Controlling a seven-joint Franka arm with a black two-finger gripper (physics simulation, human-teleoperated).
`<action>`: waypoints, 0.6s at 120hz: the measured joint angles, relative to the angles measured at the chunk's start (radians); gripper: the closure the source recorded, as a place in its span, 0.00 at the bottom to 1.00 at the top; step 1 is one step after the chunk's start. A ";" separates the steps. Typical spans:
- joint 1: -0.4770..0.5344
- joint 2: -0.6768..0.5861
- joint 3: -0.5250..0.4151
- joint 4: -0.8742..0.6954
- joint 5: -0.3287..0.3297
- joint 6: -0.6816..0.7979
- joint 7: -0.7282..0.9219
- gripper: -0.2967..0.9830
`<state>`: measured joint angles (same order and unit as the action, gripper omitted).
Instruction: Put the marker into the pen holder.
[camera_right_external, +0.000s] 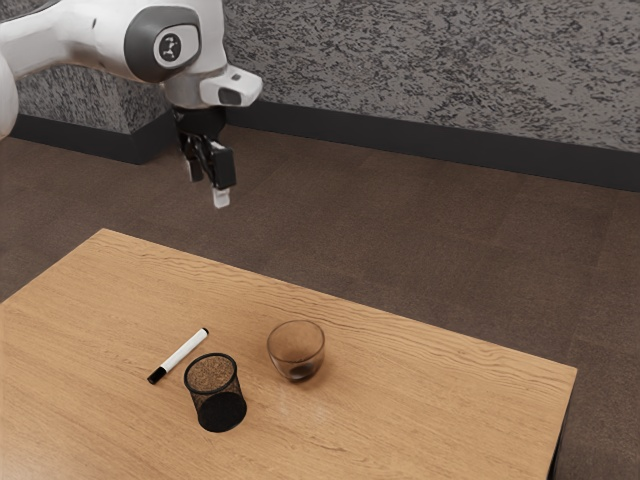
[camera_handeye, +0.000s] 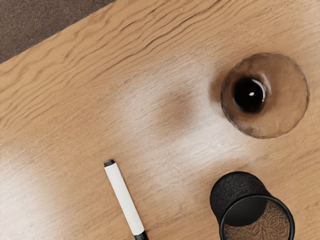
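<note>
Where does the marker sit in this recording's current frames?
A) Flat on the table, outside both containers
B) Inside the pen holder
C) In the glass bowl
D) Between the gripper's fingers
A: the marker lies on its side on the wooden tabletop, beside the upright pen holder and apart from the glass bowl.

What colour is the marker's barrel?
The barrel is white, clearest in the wrist view.
</note>
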<state>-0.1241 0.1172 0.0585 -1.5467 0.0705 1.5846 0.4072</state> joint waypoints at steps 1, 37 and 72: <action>0.000 0.000 0.000 0.000 0.000 0.003 0.003 0.23; 0.026 -0.162 0.004 -0.325 0.012 0.185 0.062 0.23; 0.167 -0.122 0.006 -0.577 0.101 0.462 -0.016 0.45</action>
<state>0.0433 -0.0051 0.0647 -2.1238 0.1716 2.0469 0.3910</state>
